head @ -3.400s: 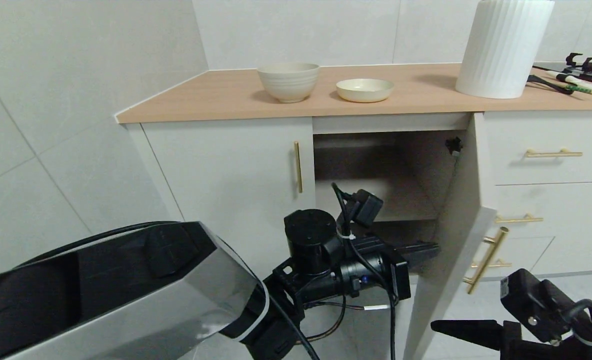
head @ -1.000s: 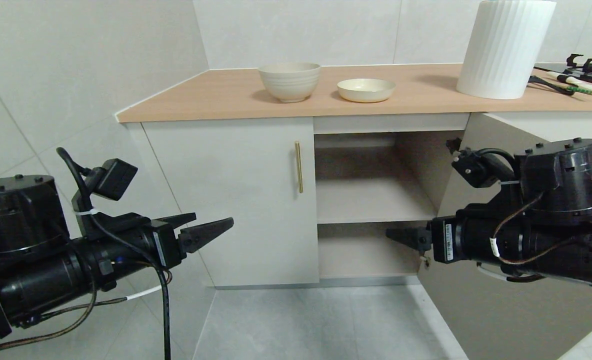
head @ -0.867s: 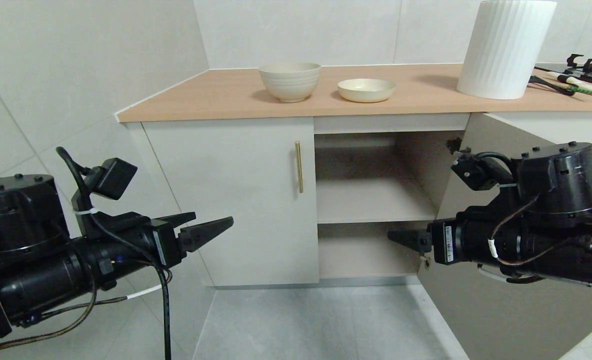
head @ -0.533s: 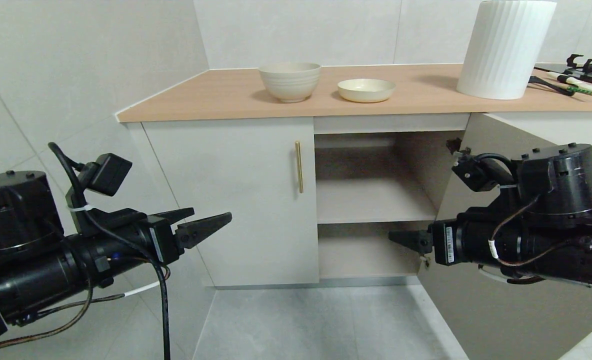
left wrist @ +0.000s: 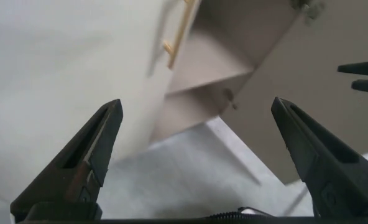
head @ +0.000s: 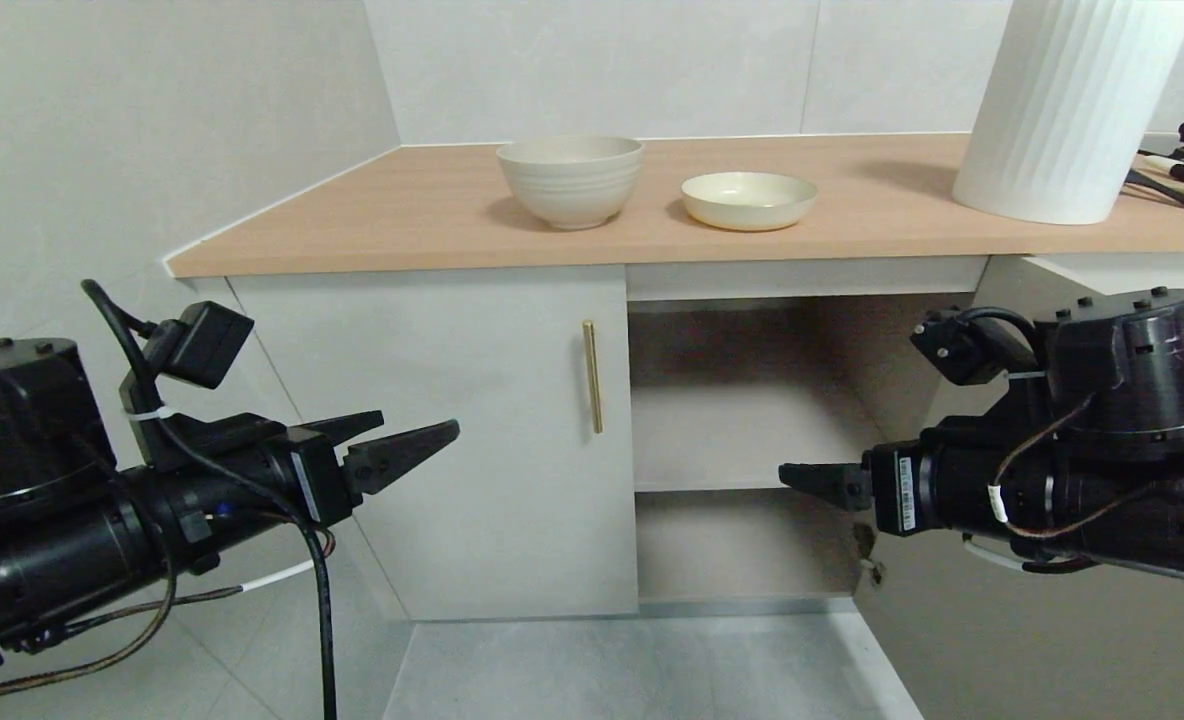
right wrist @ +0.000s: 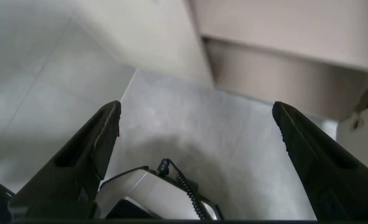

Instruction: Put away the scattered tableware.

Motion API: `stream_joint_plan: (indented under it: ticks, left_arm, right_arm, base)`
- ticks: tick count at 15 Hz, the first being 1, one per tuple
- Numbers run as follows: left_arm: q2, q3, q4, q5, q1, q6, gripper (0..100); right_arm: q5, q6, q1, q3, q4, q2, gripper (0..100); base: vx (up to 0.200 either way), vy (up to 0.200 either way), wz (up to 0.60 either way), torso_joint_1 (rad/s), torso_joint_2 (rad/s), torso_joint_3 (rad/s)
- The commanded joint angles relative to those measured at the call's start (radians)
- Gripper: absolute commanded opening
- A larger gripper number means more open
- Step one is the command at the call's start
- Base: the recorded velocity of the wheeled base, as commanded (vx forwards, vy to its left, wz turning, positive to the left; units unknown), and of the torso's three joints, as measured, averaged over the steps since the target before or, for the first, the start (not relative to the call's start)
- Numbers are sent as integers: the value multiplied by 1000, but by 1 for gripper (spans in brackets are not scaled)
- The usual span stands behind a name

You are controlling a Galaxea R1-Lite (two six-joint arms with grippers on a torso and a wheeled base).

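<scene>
On the counter (head: 402, 215), ribbed cream bowl (head: 570, 180)

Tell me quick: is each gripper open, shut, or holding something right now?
Left gripper: jaws open, holding nothing.
Right gripper: jaws open, holding nothing.

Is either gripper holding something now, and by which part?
Nothing is held. The left gripper and the right gripper are both open and empty.

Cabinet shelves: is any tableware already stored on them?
No, the bowl and the shallow dish both sit on the countertop above the open cabinet.
</scene>
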Motion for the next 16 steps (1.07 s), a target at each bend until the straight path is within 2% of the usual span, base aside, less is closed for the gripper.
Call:
stream_joint_plan:
  ticks: [1,9,16]
  left_arm:
    - [1,0,0,0,0,0,100]
    - [-6,3,0,-1,0,1,100]
    - [-17,1,-2,-1,3,1,100]
  right_arm:
    - [2,0,0,1,-1,-10,100]
    - [5,-1,3,8,2,-33,100]
    - [8,-7,8,21,1,-50,100]
  base:
    - [200,0,0,2,2,2]
    - [200,0,0,3,2,4]
    - [0,0,0,0,0,0]
